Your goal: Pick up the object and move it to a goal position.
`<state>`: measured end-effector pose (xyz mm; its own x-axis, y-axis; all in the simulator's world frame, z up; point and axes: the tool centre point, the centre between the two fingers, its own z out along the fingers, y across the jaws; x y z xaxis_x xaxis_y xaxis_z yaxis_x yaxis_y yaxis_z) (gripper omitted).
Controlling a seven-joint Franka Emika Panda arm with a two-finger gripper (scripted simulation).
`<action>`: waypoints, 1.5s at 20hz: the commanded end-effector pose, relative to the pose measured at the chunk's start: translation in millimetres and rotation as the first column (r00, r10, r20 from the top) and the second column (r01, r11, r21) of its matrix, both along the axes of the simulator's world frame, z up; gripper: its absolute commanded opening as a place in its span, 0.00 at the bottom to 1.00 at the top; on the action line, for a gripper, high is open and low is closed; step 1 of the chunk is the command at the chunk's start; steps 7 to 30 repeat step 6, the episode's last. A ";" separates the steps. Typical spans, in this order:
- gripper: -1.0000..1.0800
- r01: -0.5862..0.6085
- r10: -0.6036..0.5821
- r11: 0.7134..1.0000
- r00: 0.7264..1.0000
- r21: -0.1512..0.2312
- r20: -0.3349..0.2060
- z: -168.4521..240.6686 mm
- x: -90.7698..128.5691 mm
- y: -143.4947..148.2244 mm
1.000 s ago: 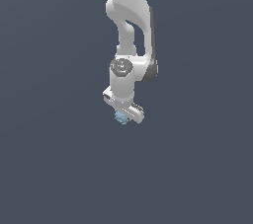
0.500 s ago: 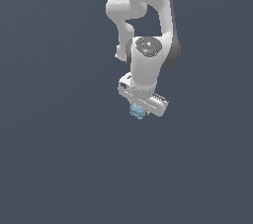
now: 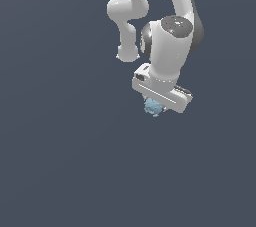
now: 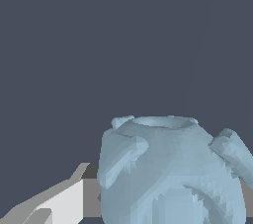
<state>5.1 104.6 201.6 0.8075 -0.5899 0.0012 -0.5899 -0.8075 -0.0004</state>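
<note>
Object (image 3: 152, 107): one small pale-blue item, lumpy and roundish, faceted surface with knobbly projections; in the wrist view (image 4: 170, 171) it shows a flattish rimmed upper face and stubby lugs standing out to either side. No clear long axis; the body reads as about as wide as it is tall.

Position: seated between the jaws, directly under the palm of the gripper, on the jaws' own closing line. Nothing lies beneath it in either view; only plain dark grey-blue backdrop surrounds it, so it appears to be carried clear of any surface.

Gripper (image 3: 154, 109): white two-fingered parallel gripper on a single white jointed arm (image 3: 165, 36), tilted off vertical in the exterior view. One white finger with a grey pad face (image 4: 74, 198) is seen hard against the object's flank; the opposite finger is mostly hidden behind the object's far lug. Jaws stand narrowed to roughly the object's width and have hold of it.

Governing relation: the object lies in line with the jaws, not offset to one side, so any transfer depends only on the squeeze holding across a bumpy, uneven surface.

Goal position: no marker visible in either view; direction and remaining travel cannot be told.

Stage, as judged: pick-up complete, carrying phase in hand.

Risk, as judged: knobbly contact faces could let the object rotate or slip within the grasp.
</note>
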 end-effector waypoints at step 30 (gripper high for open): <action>0.00 0.001 -0.001 1.000 1.000 0.000 -0.001 6.6 3.0 6.1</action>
